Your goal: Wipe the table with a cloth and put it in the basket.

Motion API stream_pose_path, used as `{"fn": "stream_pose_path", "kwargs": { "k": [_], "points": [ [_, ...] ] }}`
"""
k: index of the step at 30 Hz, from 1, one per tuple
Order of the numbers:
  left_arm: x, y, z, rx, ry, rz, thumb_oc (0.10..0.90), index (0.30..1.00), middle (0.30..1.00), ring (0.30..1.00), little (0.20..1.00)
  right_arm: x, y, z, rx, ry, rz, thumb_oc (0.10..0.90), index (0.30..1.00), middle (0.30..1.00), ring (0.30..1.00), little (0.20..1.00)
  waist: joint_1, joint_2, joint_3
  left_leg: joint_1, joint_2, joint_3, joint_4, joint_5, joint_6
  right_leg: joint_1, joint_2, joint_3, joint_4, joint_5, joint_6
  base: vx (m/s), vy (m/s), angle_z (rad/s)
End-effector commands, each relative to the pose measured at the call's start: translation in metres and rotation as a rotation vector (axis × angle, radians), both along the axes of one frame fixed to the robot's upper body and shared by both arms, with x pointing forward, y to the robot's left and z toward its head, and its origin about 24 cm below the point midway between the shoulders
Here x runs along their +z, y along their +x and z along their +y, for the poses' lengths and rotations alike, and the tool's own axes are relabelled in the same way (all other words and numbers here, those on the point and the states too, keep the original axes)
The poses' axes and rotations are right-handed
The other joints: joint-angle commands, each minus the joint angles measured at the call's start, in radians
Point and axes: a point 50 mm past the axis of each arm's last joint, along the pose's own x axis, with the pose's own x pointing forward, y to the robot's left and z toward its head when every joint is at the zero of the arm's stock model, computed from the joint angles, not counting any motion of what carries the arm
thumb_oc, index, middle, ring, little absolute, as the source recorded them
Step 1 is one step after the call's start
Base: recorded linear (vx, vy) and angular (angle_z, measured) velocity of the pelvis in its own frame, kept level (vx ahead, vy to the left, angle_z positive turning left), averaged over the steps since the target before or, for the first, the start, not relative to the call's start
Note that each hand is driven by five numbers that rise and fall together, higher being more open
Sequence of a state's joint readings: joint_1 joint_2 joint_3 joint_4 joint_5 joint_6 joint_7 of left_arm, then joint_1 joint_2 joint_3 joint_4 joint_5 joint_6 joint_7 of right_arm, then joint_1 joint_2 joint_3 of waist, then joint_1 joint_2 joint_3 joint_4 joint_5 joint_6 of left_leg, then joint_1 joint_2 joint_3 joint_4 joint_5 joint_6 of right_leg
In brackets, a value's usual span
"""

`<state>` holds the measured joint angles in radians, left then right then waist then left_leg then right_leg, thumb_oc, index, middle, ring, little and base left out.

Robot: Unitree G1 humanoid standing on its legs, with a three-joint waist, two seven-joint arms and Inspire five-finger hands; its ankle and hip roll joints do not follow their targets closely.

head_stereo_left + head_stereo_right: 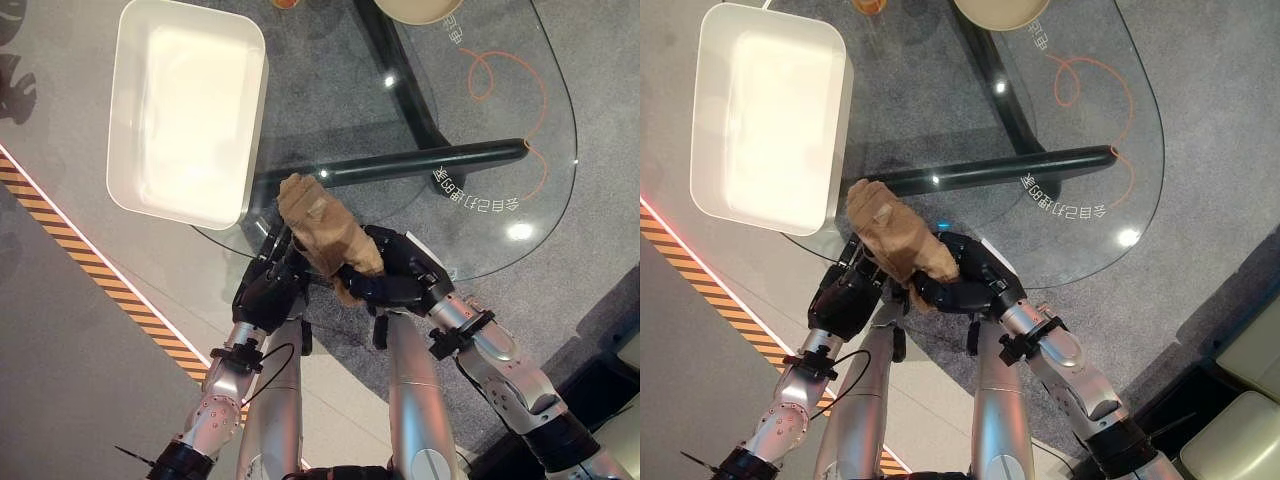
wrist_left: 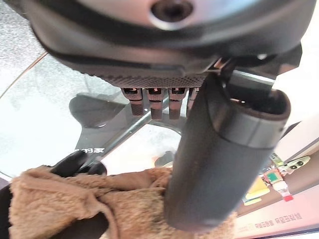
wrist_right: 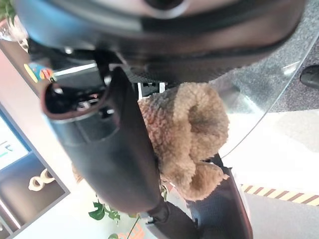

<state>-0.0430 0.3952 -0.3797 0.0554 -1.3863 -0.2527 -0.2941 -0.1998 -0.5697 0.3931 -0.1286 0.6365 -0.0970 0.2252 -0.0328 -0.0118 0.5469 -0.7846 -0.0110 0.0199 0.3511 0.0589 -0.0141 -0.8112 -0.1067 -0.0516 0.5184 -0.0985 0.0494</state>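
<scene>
A brown fluffy cloth (image 1: 320, 225) is bunched up over the near edge of the glass table (image 1: 480, 180). My right hand (image 1: 405, 270) is shut on its lower end, and the right wrist view shows the thumb (image 3: 114, 149) curled against the cloth (image 3: 184, 124). My left hand (image 1: 265, 295) sits right beside it on the left, its fingers fairly straight. Its thumb (image 2: 219, 159) rests against the cloth (image 2: 55, 194). The white basket (image 1: 255, 130) stands on the table's left part, just beyond the hands, with nothing inside.
A black table leg bar (image 1: 420, 160) runs under the glass. A beige bowl (image 1: 420, 8) and an orange object (image 1: 285, 4) sit at the far edge. An orange line (image 1: 500, 70) curls across the right part. Yellow-black striped tape (image 1: 90, 265) marks the floor on the left.
</scene>
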Motion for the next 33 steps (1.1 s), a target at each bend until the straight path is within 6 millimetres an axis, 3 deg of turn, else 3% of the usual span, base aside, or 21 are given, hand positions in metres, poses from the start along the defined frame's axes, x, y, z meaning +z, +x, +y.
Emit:
{"fn": "stream_pose_path", "kwargs": {
  "k": [1, 17, 23, 25, 26, 33],
  "points": [
    [0.037, -0.007, -0.015, -0.120, 0.000, -0.211, 0.800, 0.900, 0.900, 0.900, 0.900, 0.050, -0.023, 0.031, 0.220, 0.005, -0.276, 0.100, 0.300, 0.300, 0.300, 0.200, 0.015, -0.008, -0.027, -0.010, -0.052, 0.045, 0.135, -0.133, 0.050, 0.030, 0.060, -0.068, -0.165, 0.141, -0.014, 0.00, 0.000, 0.00],
    [0.050, -0.014, -0.039, -0.439, -0.053, -0.370, 0.800, 0.900, 0.900, 0.900, 0.900, 0.043, -0.012, 0.036, 0.212, -0.011, -0.194, 0.100, 0.300, 0.300, 0.300, 0.200, 0.013, -0.005, -0.027, 0.008, -0.053, 0.053, 0.114, -0.123, 0.048, 0.040, 0.061, -0.064, -0.177, 0.149, -0.015, 0.00, 0.000, 0.00],
    [0.054, -0.014, -0.040, -0.462, -0.064, -0.403, 0.800, 0.900, 0.900, 0.900, 0.900, 0.040, -0.003, 0.028, 0.112, 0.152, -0.117, 0.100, 0.300, 0.300, 0.300, 0.200, 0.009, 0.001, -0.027, 0.015, -0.051, 0.061, 0.107, -0.125, 0.048, 0.041, 0.061, -0.057, -0.179, 0.150, -0.014, 0.00, 0.017, 0.00],
    [0.054, -0.013, -0.040, -0.448, -0.066, -0.402, 0.800, 0.900, 0.900, 0.900, 0.900, 0.042, -0.003, 0.028, 0.105, 0.214, -0.110, 0.100, 0.300, 0.300, 0.300, 0.200, 0.007, 0.003, -0.027, 0.015, -0.053, 0.060, 0.105, -0.124, 0.048, 0.040, 0.061, -0.055, -0.180, 0.151, -0.014, -0.03, 0.004, 0.01],
    [0.058, -0.011, -0.039, -0.445, -0.061, -0.419, 0.800, 0.900, 0.900, 0.900, 0.900, 0.047, -0.002, 0.028, 0.106, 0.237, -0.127, 0.100, 0.300, 0.300, 0.300, 0.200, 0.001, -0.001, -0.027, -0.014, -0.058, 0.067, 0.095, -0.089, 0.053, 0.012, 0.055, -0.056, -0.191, 0.182, -0.020, -0.05, 0.011, 0.03],
    [0.056, -0.012, -0.040, -0.434, -0.072, -0.416, 0.800, 0.900, 0.900, 0.900, 0.900, 0.054, -0.007, 0.027, 0.137, 0.445, -0.124, 0.100, 0.300, 0.300, 0.300, 0.200, -0.001, 0.000, -0.027, -0.009, -0.059, 0.069, 0.092, -0.093, 0.056, 0.015, 0.056, -0.054, -0.191, 0.181, -0.019, -0.01, 0.001, 0.00]
  ]
}}
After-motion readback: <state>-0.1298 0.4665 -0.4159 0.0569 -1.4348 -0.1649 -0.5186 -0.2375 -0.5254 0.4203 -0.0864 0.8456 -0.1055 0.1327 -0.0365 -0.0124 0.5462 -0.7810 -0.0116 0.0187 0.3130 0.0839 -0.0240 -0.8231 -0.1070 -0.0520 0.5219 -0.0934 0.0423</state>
